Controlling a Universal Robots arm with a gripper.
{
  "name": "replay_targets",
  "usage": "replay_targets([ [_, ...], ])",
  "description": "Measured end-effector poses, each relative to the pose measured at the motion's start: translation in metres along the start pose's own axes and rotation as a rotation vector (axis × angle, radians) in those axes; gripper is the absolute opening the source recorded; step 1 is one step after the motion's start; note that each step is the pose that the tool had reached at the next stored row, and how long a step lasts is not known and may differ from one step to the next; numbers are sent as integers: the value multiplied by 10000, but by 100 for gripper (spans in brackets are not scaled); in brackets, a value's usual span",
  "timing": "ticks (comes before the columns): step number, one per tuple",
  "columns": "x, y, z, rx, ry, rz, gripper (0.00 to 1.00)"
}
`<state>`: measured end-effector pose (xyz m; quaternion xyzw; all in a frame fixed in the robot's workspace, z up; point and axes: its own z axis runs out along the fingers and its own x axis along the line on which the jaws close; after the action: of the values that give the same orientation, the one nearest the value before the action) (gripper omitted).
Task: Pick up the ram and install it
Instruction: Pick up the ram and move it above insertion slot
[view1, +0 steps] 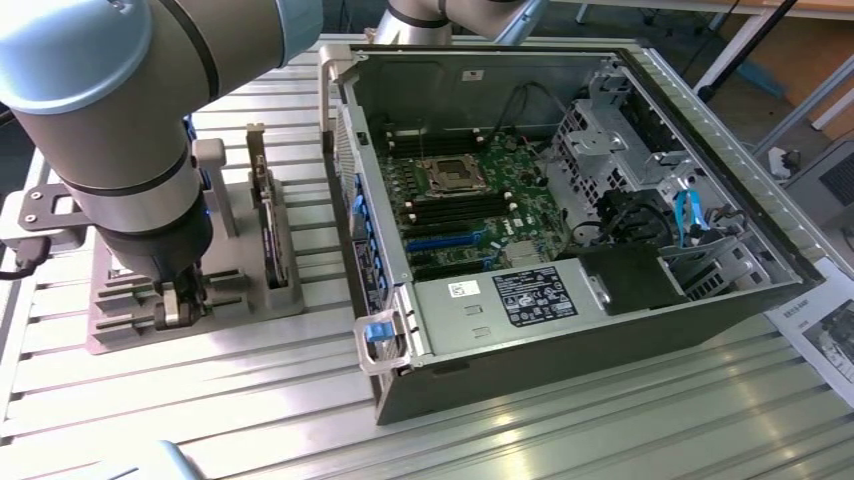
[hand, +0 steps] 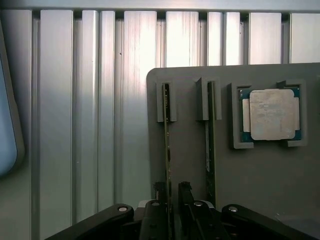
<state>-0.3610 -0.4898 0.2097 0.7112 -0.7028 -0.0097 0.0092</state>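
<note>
Two green ram strips stand on edge in slots of a grey holder (hand: 250, 175). My gripper (hand: 172, 194) is down over the middle of one ram (hand: 168, 145), with a finger on each side. One finger lies close against it and a small gap shows at the other, so the gripper is open. The second ram (hand: 210, 150) stands parallel beside it, outside the fingers. In the exterior view my gripper (view1: 180, 300) is low over the holder (view1: 120, 320) at the left of the open computer case. The motherboard (view1: 467, 200) lies inside the case with dark memory slots.
A square silver processor chip (hand: 272, 115) sits in its own recess on the holder. A dark expansion card (view1: 274, 235) stands upright on the holder next to the case wall (view1: 354, 200). The ribbed aluminium table (hand: 75, 125) runs under everything. Cables and drive bays (view1: 667, 220) crowd the case's right.
</note>
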Motion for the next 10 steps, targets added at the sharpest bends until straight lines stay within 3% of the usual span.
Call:
replay_targets([
  [10,0,1,-8,0,3,0,24],
])
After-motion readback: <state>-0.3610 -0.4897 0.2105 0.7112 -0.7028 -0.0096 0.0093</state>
